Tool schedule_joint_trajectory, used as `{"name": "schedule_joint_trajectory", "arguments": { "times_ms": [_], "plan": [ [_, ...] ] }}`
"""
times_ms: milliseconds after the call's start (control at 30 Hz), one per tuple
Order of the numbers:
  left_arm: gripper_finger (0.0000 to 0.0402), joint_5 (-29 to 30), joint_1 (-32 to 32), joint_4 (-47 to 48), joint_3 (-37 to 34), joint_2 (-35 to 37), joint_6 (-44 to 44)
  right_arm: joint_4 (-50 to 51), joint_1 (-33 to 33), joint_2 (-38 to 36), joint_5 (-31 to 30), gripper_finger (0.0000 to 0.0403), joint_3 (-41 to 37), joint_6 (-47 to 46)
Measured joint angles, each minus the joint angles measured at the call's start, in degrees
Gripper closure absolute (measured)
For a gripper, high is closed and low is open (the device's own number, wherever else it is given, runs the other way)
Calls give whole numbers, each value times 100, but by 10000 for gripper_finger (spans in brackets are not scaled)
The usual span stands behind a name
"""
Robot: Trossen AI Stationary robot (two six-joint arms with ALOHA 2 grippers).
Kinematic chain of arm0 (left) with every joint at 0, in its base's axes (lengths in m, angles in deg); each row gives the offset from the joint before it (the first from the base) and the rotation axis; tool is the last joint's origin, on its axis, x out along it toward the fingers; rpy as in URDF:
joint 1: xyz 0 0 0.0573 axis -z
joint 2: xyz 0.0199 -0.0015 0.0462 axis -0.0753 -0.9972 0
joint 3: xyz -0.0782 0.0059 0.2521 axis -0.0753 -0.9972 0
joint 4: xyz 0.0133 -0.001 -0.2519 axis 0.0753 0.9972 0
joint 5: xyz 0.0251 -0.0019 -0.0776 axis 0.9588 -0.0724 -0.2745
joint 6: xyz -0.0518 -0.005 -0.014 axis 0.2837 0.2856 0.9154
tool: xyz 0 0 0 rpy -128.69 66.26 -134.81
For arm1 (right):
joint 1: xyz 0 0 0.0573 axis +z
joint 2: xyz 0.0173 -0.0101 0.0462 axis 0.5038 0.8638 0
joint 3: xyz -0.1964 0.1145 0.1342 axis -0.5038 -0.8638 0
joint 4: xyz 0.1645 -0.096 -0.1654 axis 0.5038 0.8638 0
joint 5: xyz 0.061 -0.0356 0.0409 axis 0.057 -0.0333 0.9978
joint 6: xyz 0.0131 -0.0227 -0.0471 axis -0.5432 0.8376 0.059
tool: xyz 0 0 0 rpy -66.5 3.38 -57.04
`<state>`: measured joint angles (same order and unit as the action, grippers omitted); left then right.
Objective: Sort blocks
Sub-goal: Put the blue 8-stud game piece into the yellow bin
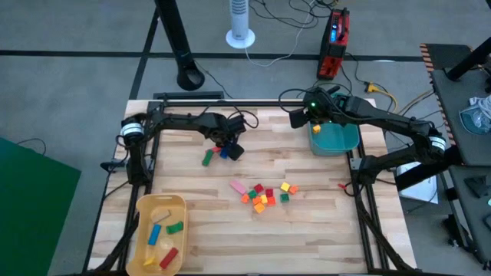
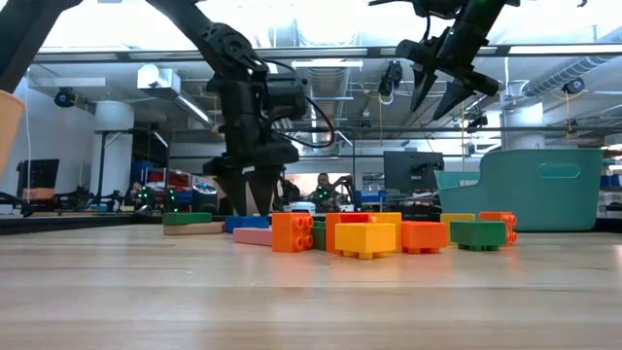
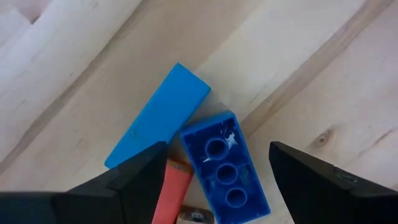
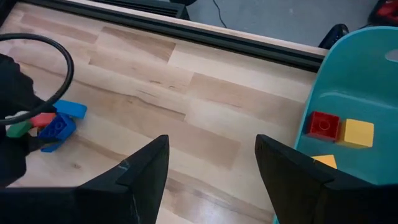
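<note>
Left gripper [image 3: 211, 177] jaws spread, straddled overturned blue block [image 3: 225, 168], empty. Flat blue bar [image 3: 158, 121] and red block [image 3: 171, 193] touched it; closing risked pinching neighbours. Right gripper [image 4: 211, 165] released beside teal bin [image 4: 367, 81].

Table [image 1: 307, 222]: pale wood planks, smooth, grain seen. Blocks [image 1: 265, 195]: glossy plastic, studded. Bin [image 4: 367, 74]: matt plastic, apparently. Fingers [image 3: 323, 186]: matt black.
</note>
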<state>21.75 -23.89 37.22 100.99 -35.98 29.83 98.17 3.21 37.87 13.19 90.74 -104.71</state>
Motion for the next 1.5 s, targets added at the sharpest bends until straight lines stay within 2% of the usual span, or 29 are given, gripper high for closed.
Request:
{"name": "schedule_joint_trajectory", "arguments": {
  "times_ms": [300, 733, 900, 1167, 1300, 1500],
  "plan": [
    [132, -44, 306, 52, 7, -77, 259, 2, 2, 0, 2, 172, 0, 36],
    [135, -53, 377, 45, 41, -218, -59, 45, 0, 2, 46, 177, 0, 107],
    [183, -30, 380, 10, 39, -341, -259, 46, 0, 2, 46, 174, 0, 170],
    [319, -33, 453, 36, 49, -386, -343, 48, 0, 4, 46, 177, 0, 166],
    [327, -42, 518, 417, 312, -220, -501, 46, 0, 4, 46, 178, 0, 186],
    [327, -281, 599, 1534, 1036, 158, -993, 47, 0, 4, 47, 178, -9, 344]
  ]
}}
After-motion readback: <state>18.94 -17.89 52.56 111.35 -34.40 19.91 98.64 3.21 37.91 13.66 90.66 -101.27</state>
